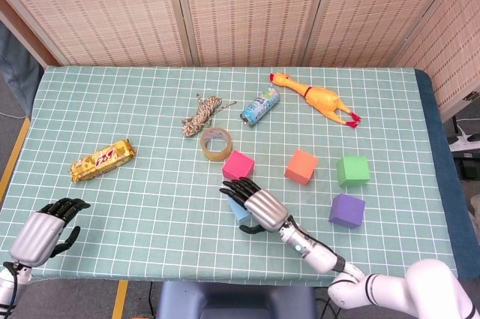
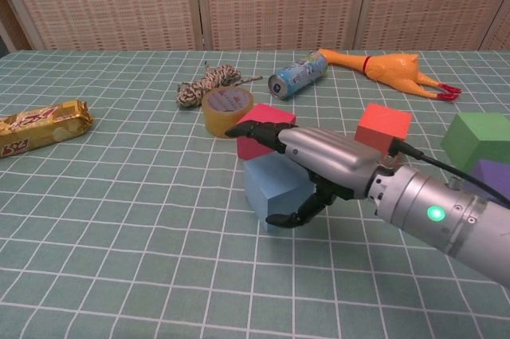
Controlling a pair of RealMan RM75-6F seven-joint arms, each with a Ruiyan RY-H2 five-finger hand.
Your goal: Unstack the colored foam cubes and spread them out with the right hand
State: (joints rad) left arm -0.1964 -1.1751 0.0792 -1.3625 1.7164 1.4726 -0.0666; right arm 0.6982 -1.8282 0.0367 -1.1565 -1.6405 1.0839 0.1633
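Note:
Five foam cubes lie apart on the green checked cloth: pink [image 1: 238, 164] [image 2: 256, 146], orange [image 1: 301, 166] [image 2: 383, 132], green [image 1: 352, 170] [image 2: 477, 139], purple [image 1: 347, 209] [image 2: 499, 177] and light blue [image 1: 235, 211] [image 2: 269, 189]. My right hand [image 1: 256, 205] [image 2: 321, 162] reaches over the light blue cube. Its fingers stretch across the cube's top toward the pink cube, and its thumb curls beside the cube's near right face. I cannot tell whether it touches the cube. My left hand [image 1: 43, 230] hovers over the table's front left corner, fingers loosely bent, holding nothing.
Behind the pink cube lies a tape roll [image 1: 217, 144] [image 2: 227, 110]. Further back are a rope bundle [image 1: 204, 115], a small can [image 1: 259, 106] and a rubber chicken [image 1: 319, 97]. A gold snack bar [image 1: 103, 160] lies at the left.

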